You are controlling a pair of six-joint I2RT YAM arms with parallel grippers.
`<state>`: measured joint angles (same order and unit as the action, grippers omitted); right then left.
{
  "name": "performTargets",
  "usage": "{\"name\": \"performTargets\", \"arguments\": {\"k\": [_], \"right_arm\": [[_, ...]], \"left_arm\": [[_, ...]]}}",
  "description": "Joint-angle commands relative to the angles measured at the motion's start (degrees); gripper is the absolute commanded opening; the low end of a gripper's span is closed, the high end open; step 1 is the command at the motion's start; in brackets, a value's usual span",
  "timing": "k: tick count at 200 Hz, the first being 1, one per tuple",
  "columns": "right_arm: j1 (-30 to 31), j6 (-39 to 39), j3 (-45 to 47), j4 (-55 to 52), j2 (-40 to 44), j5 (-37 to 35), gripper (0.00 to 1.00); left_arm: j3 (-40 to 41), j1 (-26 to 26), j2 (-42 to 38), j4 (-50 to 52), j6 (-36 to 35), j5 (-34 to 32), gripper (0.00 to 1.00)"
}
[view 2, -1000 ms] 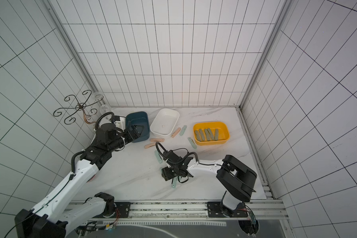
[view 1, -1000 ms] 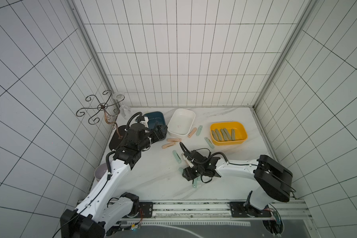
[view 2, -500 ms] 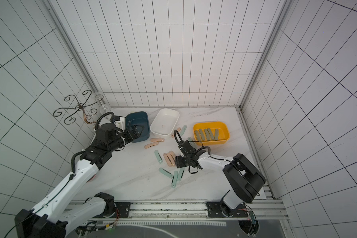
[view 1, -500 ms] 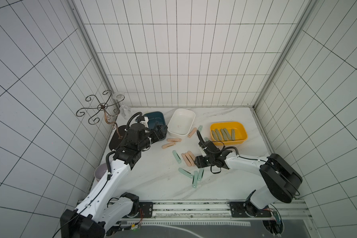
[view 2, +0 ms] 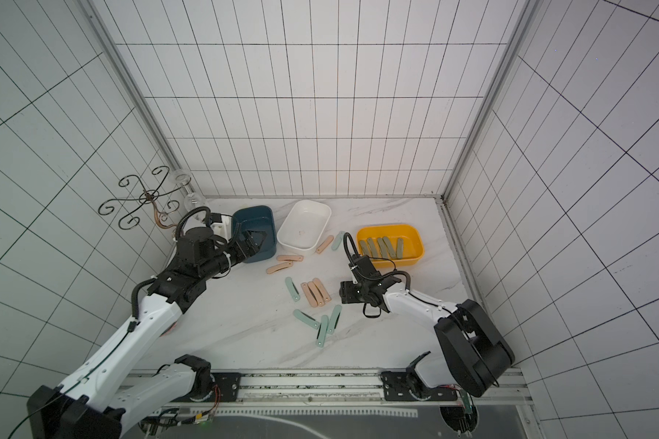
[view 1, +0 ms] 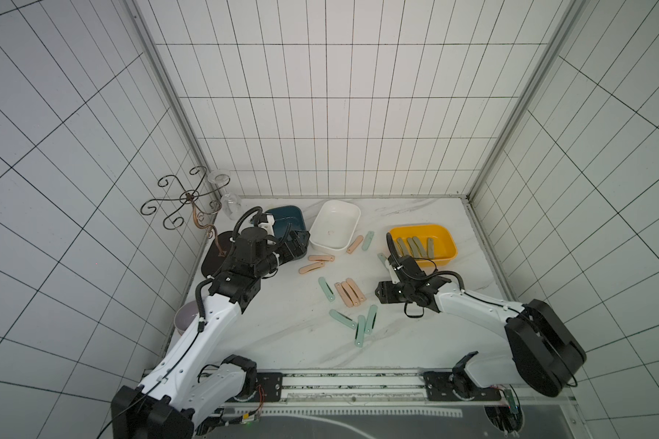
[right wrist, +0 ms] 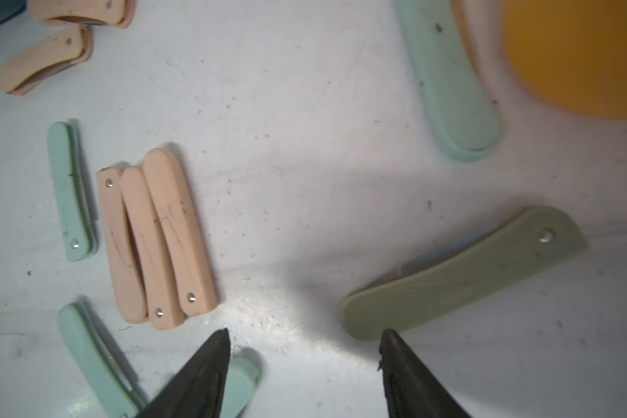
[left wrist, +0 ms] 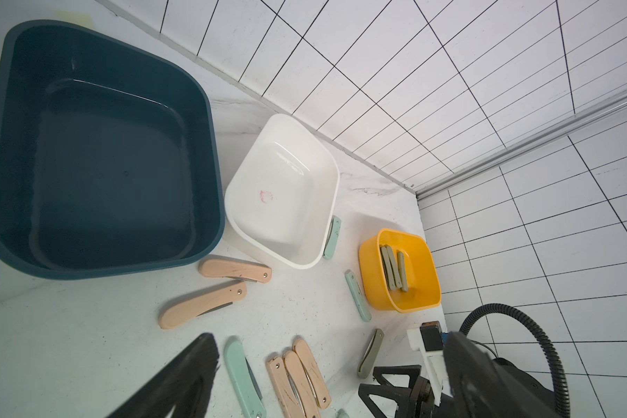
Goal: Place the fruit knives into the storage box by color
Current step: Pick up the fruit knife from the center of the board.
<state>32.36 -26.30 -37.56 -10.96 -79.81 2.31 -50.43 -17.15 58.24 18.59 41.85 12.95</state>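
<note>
The fruit knives lie scattered on the marble table: three peach ones side by side, two more peach ones, and a mint cluster at the front. Several olive-grey knives sit in the yellow box. The white box and the blue box hold none. My right gripper is open and low over bare table. A single olive-grey knife lies just beside one fingertip. My left gripper hovers open at the blue box's near rim; both fingers show in its wrist view.
A mint knife lies against the yellow box, and a peach and a mint one lie beside the white box. A wire stand with a glass fills the back left corner. A pale bowl sits at the left edge.
My right gripper has moved right and back, away from the front mint cluster, uncovering the peach trio. The left arm has not moved.
</note>
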Motion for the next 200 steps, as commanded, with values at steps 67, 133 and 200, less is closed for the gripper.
{"name": "performTargets", "arguments": {"k": [67, 133, 200], "right_arm": [[-7.8, 1.7, 1.1, -1.0, -2.8, 0.0, 0.75], [-9.3, 3.8, -4.1, 1.3, -7.4, 2.0, 0.72], [-6.0, 4.6, -7.3, 3.2, -10.3, 5.1, 0.63]], "left_arm": [[1.0, 0.2, -0.8, -1.7, 0.5, 0.2, 0.97], [1.1, 0.2, -0.9, -1.7, 0.6, 0.1, 0.97], [1.7, 0.2, -0.5, -2.1, 0.7, 0.1, 0.97]]}}
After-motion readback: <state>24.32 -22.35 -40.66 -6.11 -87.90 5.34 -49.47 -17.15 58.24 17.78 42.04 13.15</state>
